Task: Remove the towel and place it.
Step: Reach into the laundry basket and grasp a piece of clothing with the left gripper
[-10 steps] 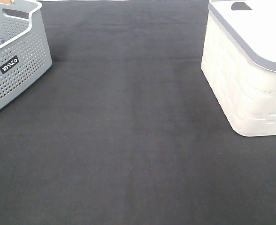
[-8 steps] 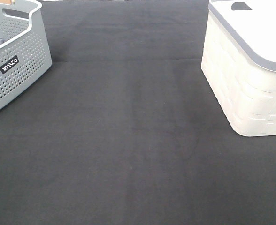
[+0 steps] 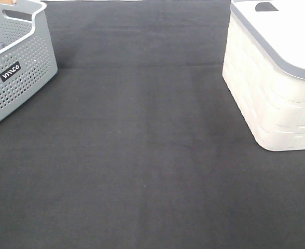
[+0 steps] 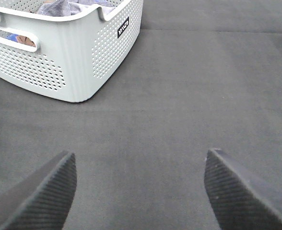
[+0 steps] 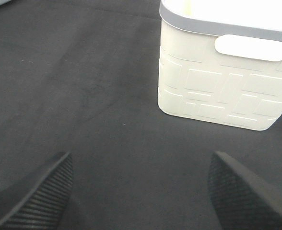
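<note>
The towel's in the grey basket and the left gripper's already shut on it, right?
Not quite. The left wrist view shows the left gripper open and empty over the black mat, apart from the grey basket; the towel does lie in that basket.

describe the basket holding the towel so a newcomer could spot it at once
On the dark mat, two bins stand apart: a white bin at the right and a grey basket at the left. The grey one alone has walls full of small holes, a black label, and the bluish-grey towel showing inside.
</note>
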Motion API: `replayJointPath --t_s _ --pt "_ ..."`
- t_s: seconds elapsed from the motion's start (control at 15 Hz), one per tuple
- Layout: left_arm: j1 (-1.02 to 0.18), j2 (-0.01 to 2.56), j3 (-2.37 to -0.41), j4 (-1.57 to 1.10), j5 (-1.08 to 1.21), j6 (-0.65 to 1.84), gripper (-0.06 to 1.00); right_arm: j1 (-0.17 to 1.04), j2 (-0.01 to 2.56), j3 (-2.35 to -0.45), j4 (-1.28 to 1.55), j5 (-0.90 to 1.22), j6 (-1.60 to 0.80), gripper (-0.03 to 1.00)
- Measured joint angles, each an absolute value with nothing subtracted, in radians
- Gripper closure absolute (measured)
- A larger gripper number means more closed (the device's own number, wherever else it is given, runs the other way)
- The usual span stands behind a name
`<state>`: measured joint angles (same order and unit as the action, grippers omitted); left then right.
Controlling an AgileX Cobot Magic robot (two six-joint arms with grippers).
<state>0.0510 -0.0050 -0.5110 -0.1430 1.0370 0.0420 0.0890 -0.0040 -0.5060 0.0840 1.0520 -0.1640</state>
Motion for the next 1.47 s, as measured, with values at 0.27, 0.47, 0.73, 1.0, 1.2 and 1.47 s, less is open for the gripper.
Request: replayJointPath --t_s 0.27,0.47,0.73,1.0,1.2,1.47 --pt "0.051 -0.005 -0.510 -0.143 1.037 0.042 0.25 0.089 -0.004 -0.506 0.084 1.052 -0.164 0.20" --pt "0.051 -0.005 -0.510 -0.143 1.037 0.042 0.25 0.089 -0.004 -0.506 0.084 1.052 -0.164 0.20" --pt "0.051 -0.005 -0.510 -0.143 1.037 0.042 0.25 0.089 -0.004 -0.506 0.084 1.052 -0.164 0.20" --pt "0.051 -0.005 -0.510 -0.143 1.037 0.042 0.25 0.089 -0.004 -0.506 0.084 1.052 -0.164 0.20" --pt "0.051 -0.005 -0.510 -0.143 1.037 0.041 0.25 0.089 -0.004 -0.506 0.084 1.052 -0.164 0.20" --pt "0.051 -0.005 -0.510 -0.143 1.037 0.041 0.25 0.089 -0.004 -0.506 0.084 1.052 -0.164 0.20"
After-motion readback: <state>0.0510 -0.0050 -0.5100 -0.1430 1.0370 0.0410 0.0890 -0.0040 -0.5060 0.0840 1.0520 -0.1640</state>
